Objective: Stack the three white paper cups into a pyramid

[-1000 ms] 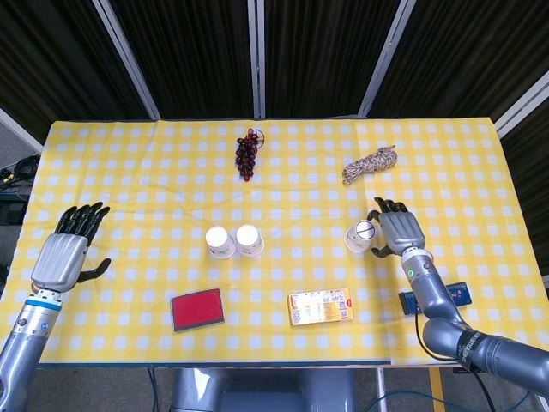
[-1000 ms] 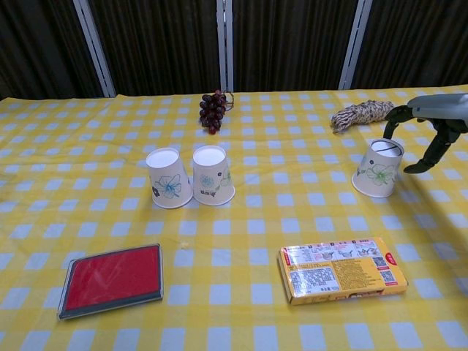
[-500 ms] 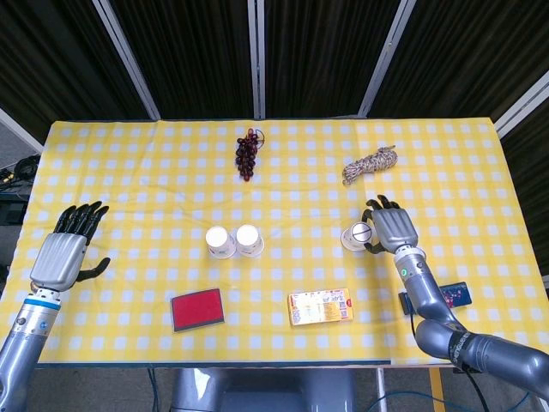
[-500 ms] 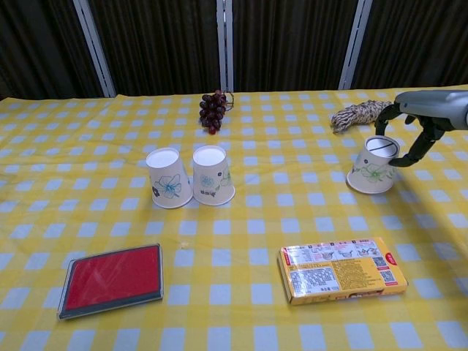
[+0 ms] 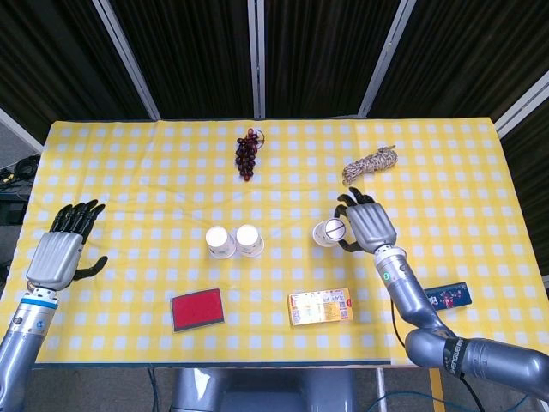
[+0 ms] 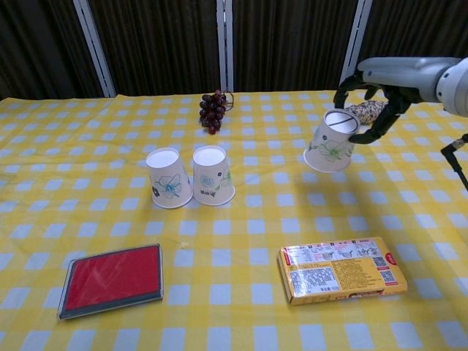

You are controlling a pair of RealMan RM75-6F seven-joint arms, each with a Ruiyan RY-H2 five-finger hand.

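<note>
Above the tablecloth at 3 o'clock from the two inverted base cups (image 6: 190,176), the right hand (image 5: 367,225) grips the third paper cup (image 6: 330,141), tilted and lifted, in transport; next it needs levelling and centring over the pair, while the left hand (image 5: 63,251) rests spread.

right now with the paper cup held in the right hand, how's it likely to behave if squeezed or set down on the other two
The lifted cup looks thin-walled paper, so a hard squeeze by the right hand would probably dent it. It seems very light and likely slips easily. Set upside down across the two base cups, its narrow footing there could tip.
</note>
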